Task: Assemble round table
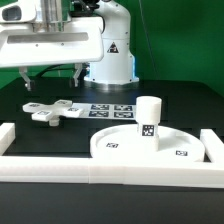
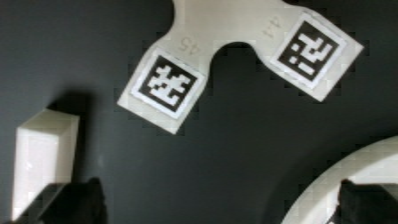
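Observation:
The cross-shaped foot piece (image 1: pixel 55 110) lies flat on the black table at the exterior view's left; two of its tagged arms show in the wrist view (image 2: pixel 231 50). The large round disc (image 1: pixel 120 150) lies near the front, and its rim shows in the wrist view (image 2: pixel 356 185). The short cylinder leg (image 1: pixel 149 118) stands upright on the disc. My gripper (image 1: pixel 52 76) hangs above the table near the foot piece. In the wrist view the gripper (image 2: pixel 217 205) is open and empty, its dark fingertips (image 2: pixel 71 200) wide apart over bare table.
The marker board (image 1: pixel 112 108) lies behind the disc. White border rails run along the front (image 1: pixel 100 172), left (image 1: pixel 8 135) and right (image 1: pixel 215 145). A white block edge (image 2: pixel 45 150) shows in the wrist view; I cannot tell what it is.

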You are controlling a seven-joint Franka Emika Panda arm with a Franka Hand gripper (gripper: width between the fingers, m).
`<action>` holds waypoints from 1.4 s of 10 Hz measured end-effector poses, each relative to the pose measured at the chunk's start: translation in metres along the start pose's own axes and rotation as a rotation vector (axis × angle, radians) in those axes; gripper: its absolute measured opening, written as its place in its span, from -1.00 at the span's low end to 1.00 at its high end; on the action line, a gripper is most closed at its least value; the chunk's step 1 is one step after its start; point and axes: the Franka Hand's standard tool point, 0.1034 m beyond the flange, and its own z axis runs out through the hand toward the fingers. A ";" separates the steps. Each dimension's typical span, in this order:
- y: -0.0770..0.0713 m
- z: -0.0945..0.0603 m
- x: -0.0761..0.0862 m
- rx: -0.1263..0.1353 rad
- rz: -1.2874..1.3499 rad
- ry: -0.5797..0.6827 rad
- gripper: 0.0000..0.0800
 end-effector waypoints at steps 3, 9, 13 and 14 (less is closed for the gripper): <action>0.000 0.004 -0.008 0.010 0.003 -0.015 0.62; 0.002 0.025 -0.048 0.021 -0.039 -0.048 0.62; -0.002 0.030 -0.048 0.029 -0.055 -0.059 0.62; -0.002 0.032 -0.049 0.030 -0.054 -0.061 0.62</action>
